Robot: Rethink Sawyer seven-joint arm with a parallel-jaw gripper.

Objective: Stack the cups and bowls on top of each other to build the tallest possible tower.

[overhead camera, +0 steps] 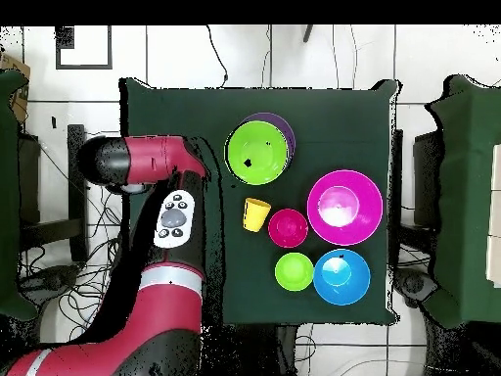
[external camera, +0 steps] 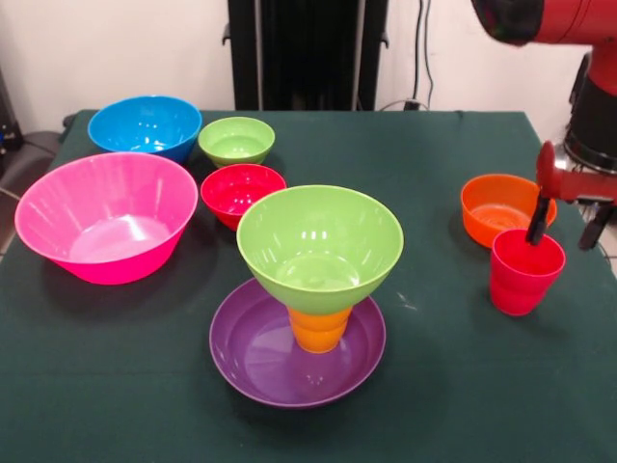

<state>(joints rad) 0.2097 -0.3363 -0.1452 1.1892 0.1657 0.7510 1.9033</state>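
Gripper [external camera: 562, 234] status: open, at the right side of the table [external camera: 116, 386] in the front view. We see one black finger [external camera: 536, 224] dipping inside the red cup [external camera: 521, 280], while the other finger hangs outside the cup on its right. The jaws straddle the cup's right wall with clear space between them, so nothing is clamped. The red cup stands upright on the green cloth. The red arm [external camera: 549, 19] enters from the upper right corner. In the overhead view the arm covers this area, and we cannot see the gripper there.

Nearest the camera, at the table's centre, stands the tower [external camera: 318, 289]. Its base is the shallow purple bowl [external camera: 251, 357]. The orange cup [external camera: 318, 328] stands in the middle of that bowl. The large lime green bowl [external camera: 318, 241] sits upright on top of the orange cup, and its rim spreads well beyond the cup.

Further back on the left, the big ribbed pink bowl [external camera: 106, 217] rests on the cloth, well apart from the tower. On the right, the small orange bowl [external camera: 487, 217] sits just behind the red cup.

Behind the tower we find the small red bowl [external camera: 236, 188], near the pink bowl. The small green bowl [external camera: 236, 141] sits just behind the red one. The blue bowl [external camera: 145, 125] stands just beside the green bowl, toward the far left corner.

In the overhead view the yellow cup [overhead camera: 256, 213] lies on its side just beside the small red bowl, between it and the arm. In the front view the lime green bowl hides it.
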